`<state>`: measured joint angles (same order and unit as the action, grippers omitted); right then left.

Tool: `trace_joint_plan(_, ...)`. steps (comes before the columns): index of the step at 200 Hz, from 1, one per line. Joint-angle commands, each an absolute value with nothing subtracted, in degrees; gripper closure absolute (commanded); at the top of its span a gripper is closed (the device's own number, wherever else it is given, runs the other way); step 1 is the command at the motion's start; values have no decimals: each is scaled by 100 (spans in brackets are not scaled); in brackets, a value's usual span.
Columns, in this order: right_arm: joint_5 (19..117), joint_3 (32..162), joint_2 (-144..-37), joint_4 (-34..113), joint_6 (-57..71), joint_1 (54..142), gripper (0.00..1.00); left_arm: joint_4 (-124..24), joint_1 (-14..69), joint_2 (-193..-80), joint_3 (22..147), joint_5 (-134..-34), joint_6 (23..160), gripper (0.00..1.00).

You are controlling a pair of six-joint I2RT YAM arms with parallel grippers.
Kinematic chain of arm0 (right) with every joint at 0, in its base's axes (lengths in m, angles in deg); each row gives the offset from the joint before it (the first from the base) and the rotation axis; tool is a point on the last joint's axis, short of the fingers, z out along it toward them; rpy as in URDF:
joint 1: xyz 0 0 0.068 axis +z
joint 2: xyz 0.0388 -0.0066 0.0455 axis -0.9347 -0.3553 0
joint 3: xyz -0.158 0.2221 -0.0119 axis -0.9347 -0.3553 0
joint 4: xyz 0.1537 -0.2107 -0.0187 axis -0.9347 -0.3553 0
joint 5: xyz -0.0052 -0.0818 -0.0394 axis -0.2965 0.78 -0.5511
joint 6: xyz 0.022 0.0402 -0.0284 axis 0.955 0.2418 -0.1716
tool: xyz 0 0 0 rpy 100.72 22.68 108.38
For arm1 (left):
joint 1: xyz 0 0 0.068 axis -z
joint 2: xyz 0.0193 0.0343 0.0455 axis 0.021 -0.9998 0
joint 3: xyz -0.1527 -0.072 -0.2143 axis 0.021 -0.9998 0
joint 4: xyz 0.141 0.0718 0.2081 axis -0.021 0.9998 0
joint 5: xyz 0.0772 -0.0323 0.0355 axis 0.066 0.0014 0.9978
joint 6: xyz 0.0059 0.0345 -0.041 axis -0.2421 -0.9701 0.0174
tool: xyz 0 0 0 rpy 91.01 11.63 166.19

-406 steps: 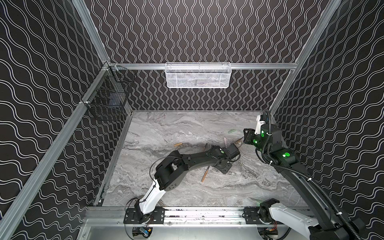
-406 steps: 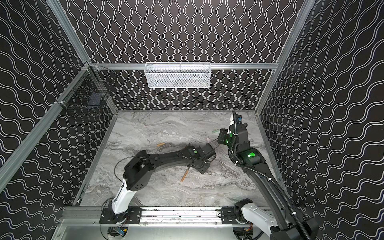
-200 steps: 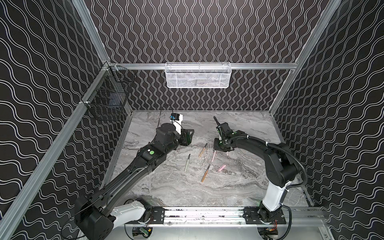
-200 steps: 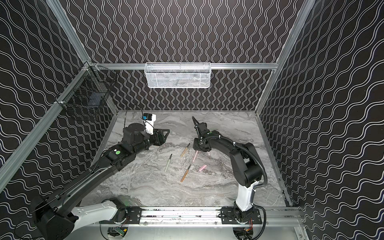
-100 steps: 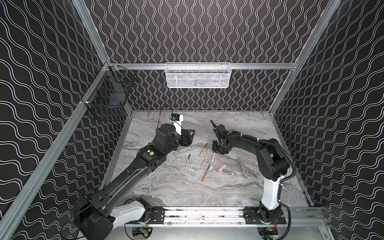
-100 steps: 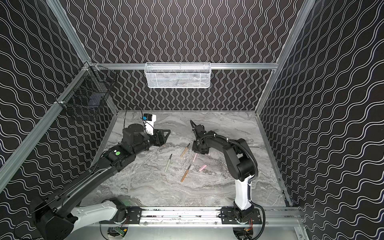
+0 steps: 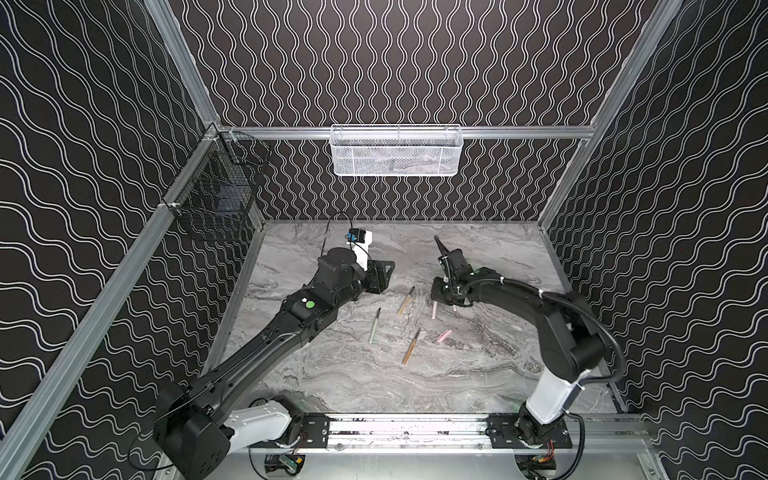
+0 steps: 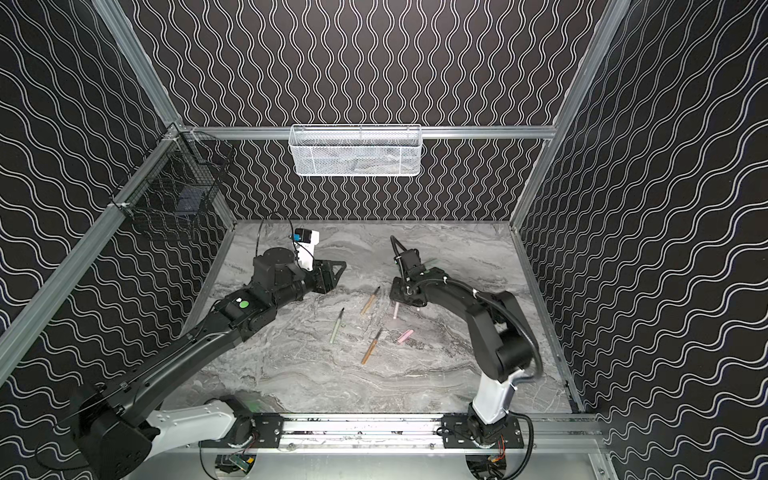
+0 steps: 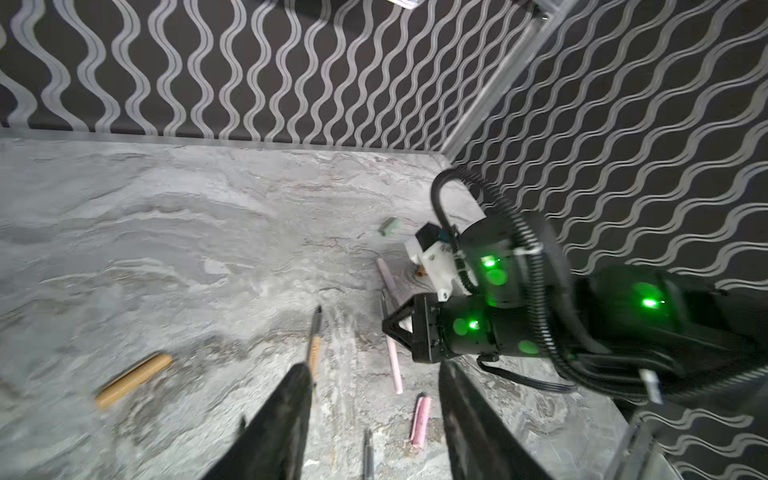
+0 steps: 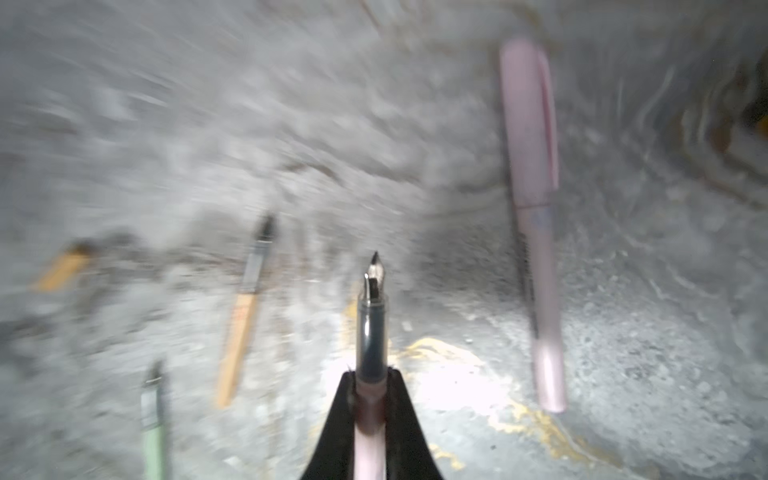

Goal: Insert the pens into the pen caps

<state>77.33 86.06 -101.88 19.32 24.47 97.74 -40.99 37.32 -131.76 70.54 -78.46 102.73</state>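
Two robot arms work over a grey marbled table point(image 7: 332, 374) strewn with pens and caps; one arm grips a pink pen point(image 10: 371, 316).

In both top views the right gripper point(image 7: 440, 293) point(image 8: 401, 293) sits low near the table's middle, and the left gripper point(image 7: 380, 276) point(image 8: 332, 274) hovers apart on its left. Near them on the table lie a green pen point(image 7: 375, 326), two tan pens point(image 7: 406, 300) point(image 7: 411, 346), a second pink pen point(image 7: 434, 309) and a pink cap point(image 7: 444, 336). The left wrist view shows the left gripper point(image 9: 374, 370) with its fingers spread and nothing between them. A tan cap point(image 9: 133, 380) and a green cap point(image 9: 390, 225) lie well apart on the table. The right wrist view is blurred. It shows the right gripper point(image 10: 370, 374) clamped on the pink pen, whose nib points away from the fingers.
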Motion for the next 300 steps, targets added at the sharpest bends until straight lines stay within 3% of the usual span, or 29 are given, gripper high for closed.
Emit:
trace_joint_plan(1,7745,8279,-9571,2820,2360,9786,92,-4915,3736,-13339,6948,-8738,10002,47)
trace_joint_plan(57,7669,7208,-7363,4407,1733,9807,92,-6589,3724,-14089,6726,-11157,10123,50)
trace_joint_plan(103,7412,7013,-6442,4733,1432,10098,92,-7935,3720,-14554,6480,-11981,10531,57)
trace_joint_plan(200,7294,6964,-6229,4995,1449,10578,92,-8780,3731,-14641,6249,-12072,10875,58)
trace_joint_plan(300,7156,6993,-6304,5135,1494,10795,92,-8333,3737,-14743,6453,-12128,10856,73)
